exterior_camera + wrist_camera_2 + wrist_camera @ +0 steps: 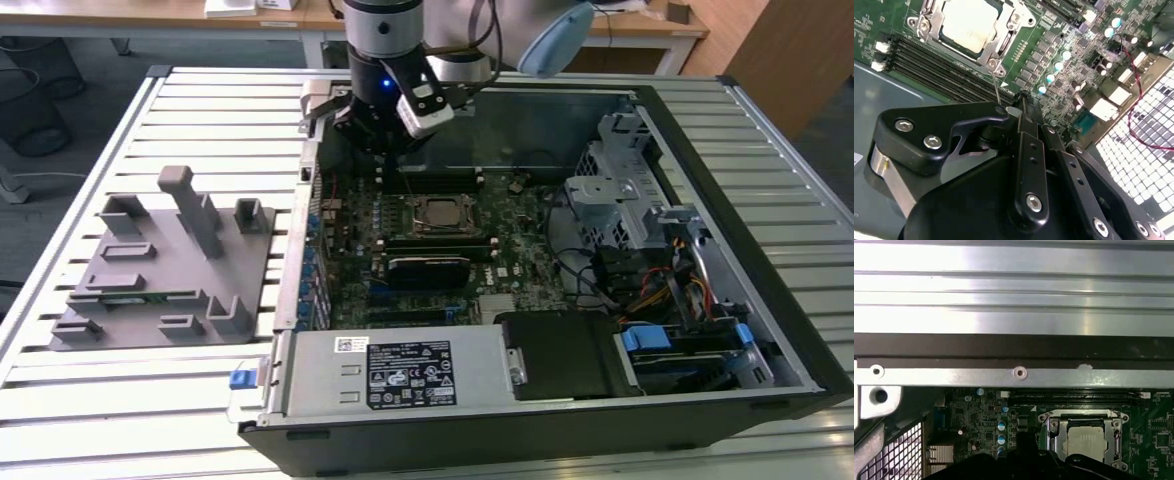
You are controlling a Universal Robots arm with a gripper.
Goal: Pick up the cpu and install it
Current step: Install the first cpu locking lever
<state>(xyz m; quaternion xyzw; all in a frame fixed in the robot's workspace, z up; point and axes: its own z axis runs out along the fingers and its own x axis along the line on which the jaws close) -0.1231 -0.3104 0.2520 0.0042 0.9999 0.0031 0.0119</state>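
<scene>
— Exterior view first, left edge to right: what was there?

— At the left of the frame sat a grey fixture tray with upright posts, resting on the slatted metal table. Right of it lay the open computer case, taking up the middle and right of the frame. Its green motherboard sat inside, with a black heatsink block below centre and a silver power supply along the lower edge.

— And the arm?

— It came down from the top centre of the frame. The gripper hung over the upper left part of the case, above the board's far edge.

— Where was the cpu?

— The cpu lay just right of and below the gripper in that frame, seated flat inside the metal socket frame at the middle of the board, apart from the gripper. In the second wrist view the cpu showed at upper left, silver top up, inside the socket frame; in the first wrist view it sat at lower right.

— Was the pincer open or closed?

— It was closed. In the second wrist view the black linkage of the gripper filled the lower half, but the tips were not clear. Nothing appeared to be in its hold.
</scene>
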